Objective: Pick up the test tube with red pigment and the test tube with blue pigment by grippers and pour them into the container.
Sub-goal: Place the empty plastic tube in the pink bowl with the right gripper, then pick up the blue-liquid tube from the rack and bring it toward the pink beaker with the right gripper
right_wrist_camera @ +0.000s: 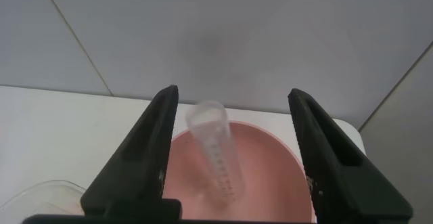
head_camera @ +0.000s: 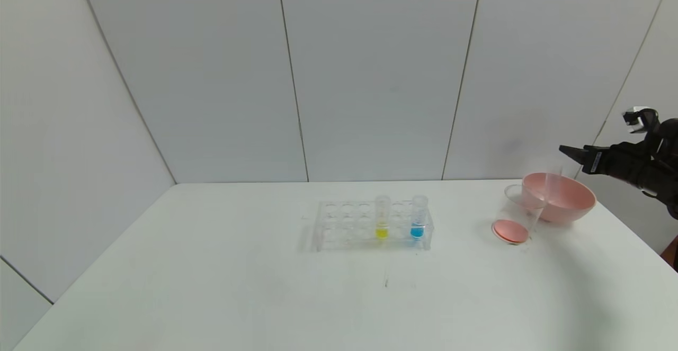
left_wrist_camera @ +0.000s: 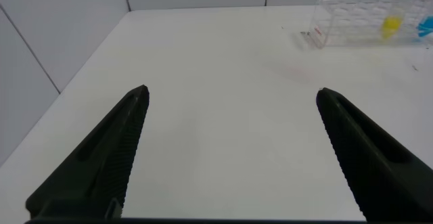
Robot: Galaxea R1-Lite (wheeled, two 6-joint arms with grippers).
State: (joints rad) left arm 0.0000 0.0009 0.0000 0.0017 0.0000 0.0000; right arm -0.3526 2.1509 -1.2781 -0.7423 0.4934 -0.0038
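Left gripper [left_wrist_camera: 230, 149] is out of the head view; its wrist view shows the jaws spread wide over bare table [head_camera: 212, 287], holding nothing, looks parked.

Mid-table stands the clear rack [head_camera: 371, 226]. The yellow tube [head_camera: 382, 217] sits upright in it, and just to its right the test tube with blue pigment [head_camera: 418, 216], also upright, still racked and untouched.

Further right the container [head_camera: 516, 216] stands on the table just left of the pink bowl [head_camera: 561, 197]; a pinkish-red liquid layer sits at its bottom, so the red pour seems done.

An empty-looking clear tube, likely the test tube with red pigment [right_wrist_camera: 215, 153], is below the jaws of the right gripper [head_camera: 569, 152], falling into the pink bowl. The jaws stand well apart and neither finger touches the tube in the wrist view, so it reads as released, dropping into the bowl.

Risks: the loose tube could bounce off the bowl rim and roll off the table edge, or knock the container since they stand close together. Blue still needs picking up; a clumsy grasp could tilt the rack or snag the yellow tube right beside it.
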